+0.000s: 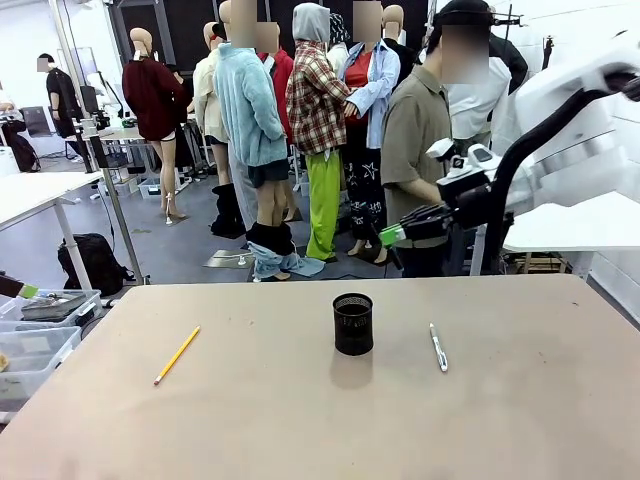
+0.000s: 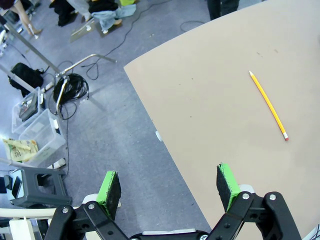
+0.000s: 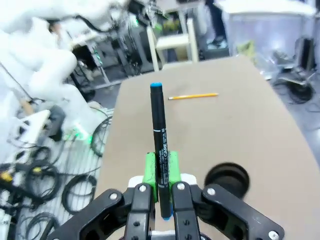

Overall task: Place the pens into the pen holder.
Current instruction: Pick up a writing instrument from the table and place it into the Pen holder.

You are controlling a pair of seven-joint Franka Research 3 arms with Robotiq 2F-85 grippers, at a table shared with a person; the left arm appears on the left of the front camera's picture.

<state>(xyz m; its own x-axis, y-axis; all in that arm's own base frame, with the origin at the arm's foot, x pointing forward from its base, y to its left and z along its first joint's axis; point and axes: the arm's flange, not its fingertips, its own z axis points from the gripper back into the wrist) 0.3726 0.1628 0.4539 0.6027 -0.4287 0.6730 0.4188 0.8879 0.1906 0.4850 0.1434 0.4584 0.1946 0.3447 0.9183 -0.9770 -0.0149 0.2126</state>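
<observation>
Right gripper [image 3: 161,167], bottom centre of the right wrist view: green pads clamped on a black pen with a blue tip [image 3: 158,130], which stands upright in the frame with the blue tip uppermost. The fingers partly cover the pen's lower part, and the print on its barrel is only partly legible, with the word "CARE" readable. Right of the gripper, the black pen holder [image 3: 227,180] is blurred and partly cut off by the finger links. A yellow pencil [image 3: 193,95] lies on the table [image 3: 260,135] above centre.

Left gripper [image 2: 167,185], bottom of the left wrist view: fingers spread wide apart, holding nothing, over the table's edge and the floor. The pencil lies at the right of the frame.

Front view: the right gripper hangs at upper right, above the table and well apart from the pen holder at centre, which stands upright, its inside too dark to make out. A silver-white pen [image 1: 438,347] lies just right of the holder; the pencil lies at lower left.
</observation>
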